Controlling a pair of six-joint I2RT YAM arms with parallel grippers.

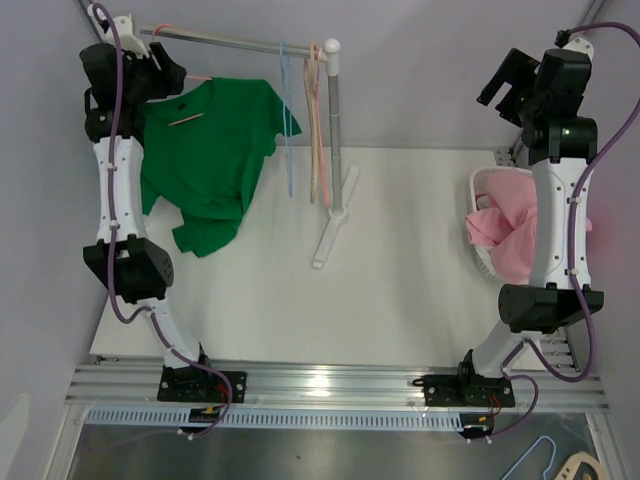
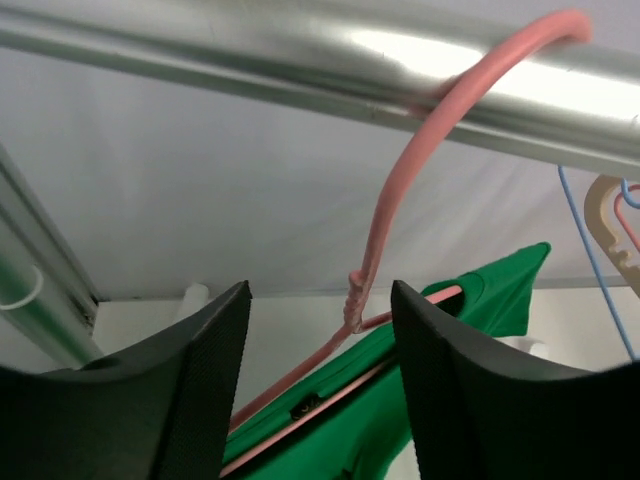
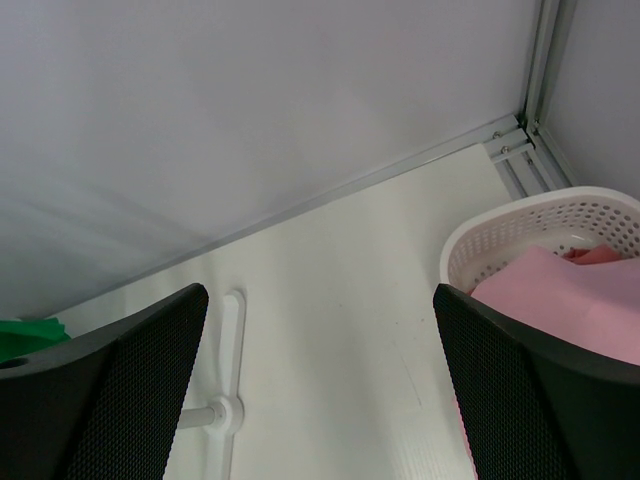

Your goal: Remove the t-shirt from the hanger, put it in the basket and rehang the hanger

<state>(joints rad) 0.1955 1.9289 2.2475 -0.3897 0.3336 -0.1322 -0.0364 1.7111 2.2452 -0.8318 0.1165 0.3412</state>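
Left end effector [image 2: 320, 300] released, straddling hanger [image 2: 380, 220] neck above t-shirt [image 2: 490, 290]; right end effector [image 3: 320, 300] released, near basket [image 3: 520, 207] rim

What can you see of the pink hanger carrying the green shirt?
The pink hanger is thin and looks like coated wire. Its hook curves over the metal rail; below a twisted neck its shoulders run inside the collar of the green t-shirt. Open fingers of the left gripper flank the neck, apparently without touching.
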